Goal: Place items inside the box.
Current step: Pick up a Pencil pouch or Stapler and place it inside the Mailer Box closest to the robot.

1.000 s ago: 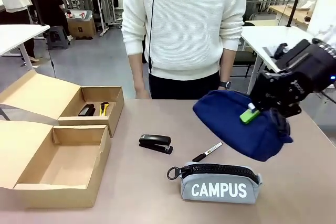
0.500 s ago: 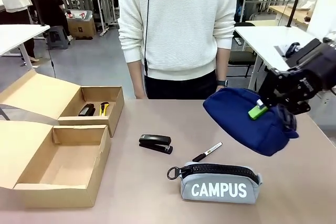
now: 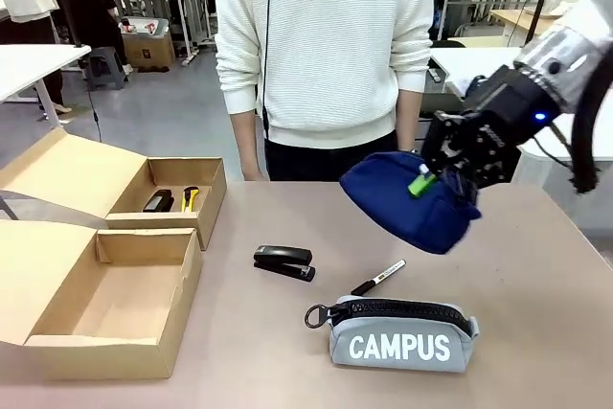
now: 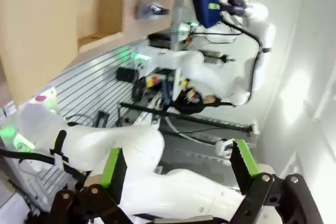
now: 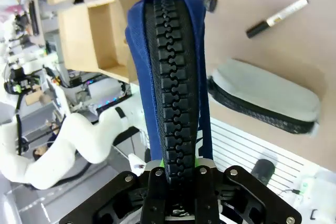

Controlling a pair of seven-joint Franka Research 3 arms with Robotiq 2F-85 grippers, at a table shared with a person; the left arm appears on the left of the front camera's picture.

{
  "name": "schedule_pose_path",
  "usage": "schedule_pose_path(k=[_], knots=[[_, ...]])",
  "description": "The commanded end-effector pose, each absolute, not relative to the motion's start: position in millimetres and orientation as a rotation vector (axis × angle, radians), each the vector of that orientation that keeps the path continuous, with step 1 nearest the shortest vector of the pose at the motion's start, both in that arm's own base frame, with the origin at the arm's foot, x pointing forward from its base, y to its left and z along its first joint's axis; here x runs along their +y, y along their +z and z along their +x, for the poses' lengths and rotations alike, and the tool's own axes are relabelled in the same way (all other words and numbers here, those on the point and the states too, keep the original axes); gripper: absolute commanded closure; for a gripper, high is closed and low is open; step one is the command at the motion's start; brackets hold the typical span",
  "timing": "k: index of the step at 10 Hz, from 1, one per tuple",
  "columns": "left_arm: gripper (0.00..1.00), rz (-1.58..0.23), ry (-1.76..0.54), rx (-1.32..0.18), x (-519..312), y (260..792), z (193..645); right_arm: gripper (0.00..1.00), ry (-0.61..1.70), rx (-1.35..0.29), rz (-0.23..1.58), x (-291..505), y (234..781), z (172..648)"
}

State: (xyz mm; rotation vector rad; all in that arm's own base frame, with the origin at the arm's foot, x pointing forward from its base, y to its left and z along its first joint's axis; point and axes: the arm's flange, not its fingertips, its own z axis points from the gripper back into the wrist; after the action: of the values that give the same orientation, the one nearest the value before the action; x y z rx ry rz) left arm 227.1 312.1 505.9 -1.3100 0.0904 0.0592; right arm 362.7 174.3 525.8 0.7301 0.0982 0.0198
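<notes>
My right gripper (image 3: 421, 182) is shut on the navy pouch (image 3: 402, 200), which hangs above the table's far right part; in the right wrist view its black zipper (image 5: 173, 77) runs up from my shut gripper (image 5: 178, 169). Below lie the grey CAMPUS pouch (image 3: 402, 337) (image 5: 262, 98), a black marker (image 3: 377, 277) (image 5: 276, 17) and a black stapler (image 3: 284, 262). The far cardboard box (image 3: 213, 189) holds another black stapler (image 3: 159, 202) and a yellow utility knife (image 3: 190, 198). My left gripper (image 4: 178, 163) stands open with nothing between its green pads (image 4: 114, 169).
A second open cardboard box (image 3: 187, 275) stands at the near left with its flap laid out to the left. A person in a white sweater (image 3: 326, 45) stands at the table's far edge. The right half of the table has free room around the grey pouch.
My right gripper has carried the navy pouch left and slightly up, toward the table's middle. The items on the table have not moved.
</notes>
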Motion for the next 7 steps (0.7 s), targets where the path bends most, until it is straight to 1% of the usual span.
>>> schedule_pose_path(k=[1, 2, 3, 5, 6, 7], knots=[[0.00, -1.394, -0.048, 0.061, 416.2, 629.0, 211.5, 0.92, -0.043, 0.049, 0.751, 248.7, 537.2, 366.0], [0.00, -1.310, 0.059, 0.090, 312.1, 505.9, 227.1, 0.92, -0.025, 0.024, 0.779, 308.4, 535.9, 349.8], [0.00, -1.310, 0.059, 0.090, 312.1, 505.9, 227.1, 0.92, 0.016, -0.014, 0.791, 354.2, 533.2, 322.9], [0.00, -1.310, 0.059, 0.090, 312.1, 505.9, 227.1, 0.92, 0.025, -0.153, 0.771, 415.7, 523.9, 273.3], [0.00, -1.310, 0.059, 0.090, 312.1, 505.9, 227.1, 0.92, -0.011, -0.328, 0.763, 435.5, 520.1, 257.7], [0.00, -1.310, 0.059, 0.090, 312.1, 505.9, 227.1, 0.92, 0.003, -0.366, 0.798, 450.7, 515.9, 249.2]])
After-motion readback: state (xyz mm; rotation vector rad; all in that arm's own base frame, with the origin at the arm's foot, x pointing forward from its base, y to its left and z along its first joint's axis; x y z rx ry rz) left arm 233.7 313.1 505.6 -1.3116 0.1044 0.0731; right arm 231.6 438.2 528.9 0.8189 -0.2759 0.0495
